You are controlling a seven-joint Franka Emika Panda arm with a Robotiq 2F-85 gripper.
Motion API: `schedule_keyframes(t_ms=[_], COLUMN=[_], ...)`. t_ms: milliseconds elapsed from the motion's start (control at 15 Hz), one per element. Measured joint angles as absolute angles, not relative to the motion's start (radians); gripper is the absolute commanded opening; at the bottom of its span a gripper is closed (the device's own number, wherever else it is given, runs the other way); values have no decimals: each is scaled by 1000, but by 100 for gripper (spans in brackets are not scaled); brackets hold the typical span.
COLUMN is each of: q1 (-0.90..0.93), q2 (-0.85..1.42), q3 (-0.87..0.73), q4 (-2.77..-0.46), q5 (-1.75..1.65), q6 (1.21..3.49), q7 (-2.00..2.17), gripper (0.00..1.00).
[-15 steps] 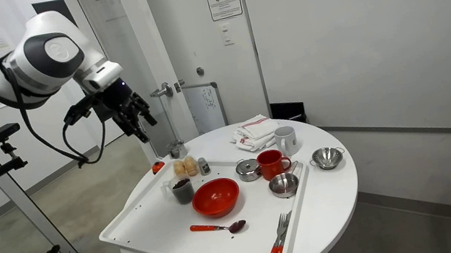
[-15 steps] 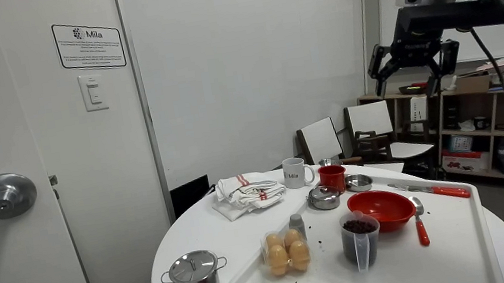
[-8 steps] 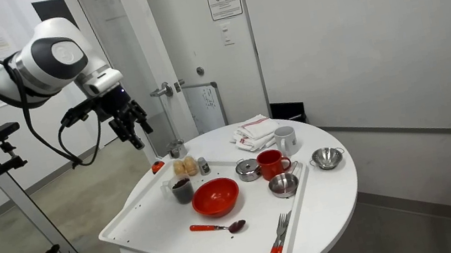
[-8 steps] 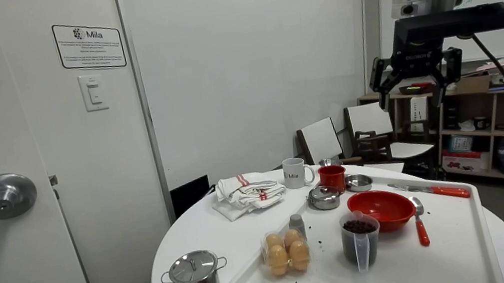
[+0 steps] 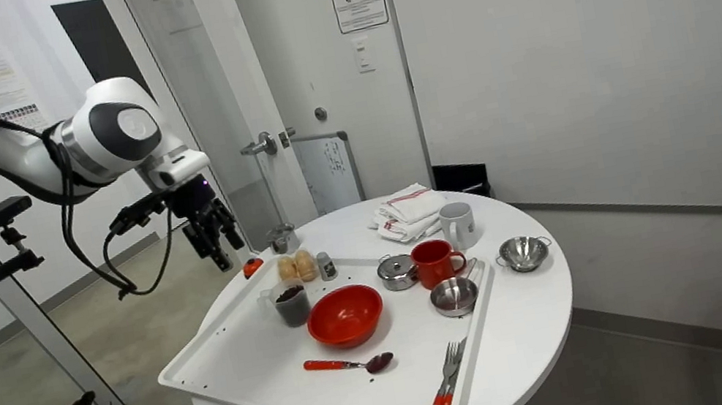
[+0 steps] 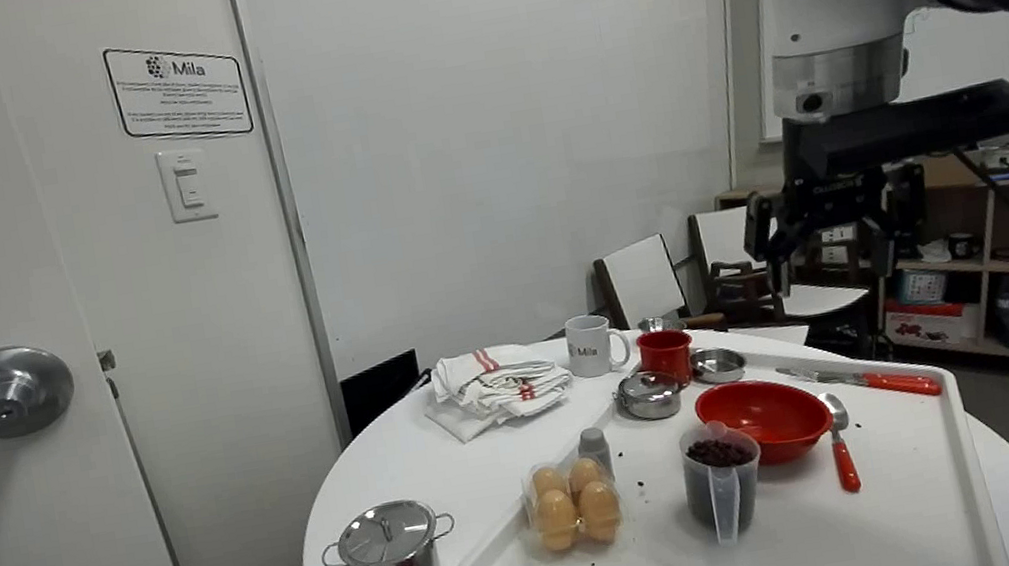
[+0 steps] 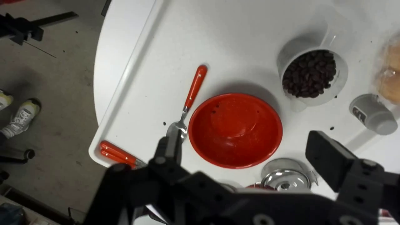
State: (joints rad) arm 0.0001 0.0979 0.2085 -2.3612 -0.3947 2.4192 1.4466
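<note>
My gripper stands open with nothing between its fingers. It hangs in the air above table height in both exterior views. Below it in the wrist view lies a red bowl holding a few dark specks. A red-handled spoon rests beside the bowl, its tip partly hidden by a finger. On the bowl's far side stands a clear measuring cup filled with dark beans. A small lidded steel pan shows near the other finger, partly covered by the gripper body.
A white tray on the round table bears eggs, a grey shaker, a red mug, a steel pan and cutlery. Around it are a pot, towels, a white mug and a colander.
The arm has come down, bringing the open gripper lower in both exterior views. Nothing on the table has moved.
</note>
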Motion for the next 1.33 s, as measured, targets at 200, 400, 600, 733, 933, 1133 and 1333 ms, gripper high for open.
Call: schedule_keyframes(t_ms=[200,400,600,733,933,1133,1333], q1=[70,126,162,179,201,218,229], q2=[196,283,354,396,454,503,546], q3=[167,125,91,73,56,52,52], q4=[-2305,-2236,-2177,-2142,-2092,-2045,-2006], q5=[-399,-394,-367,-344,-311,-271,-238], q6=[2420,2421,2428,2432,2433,2433,2432], q7=[1476,1487,1512,1517,1517,1513,1496], gripper=[100,100,100,100,100,100,100])
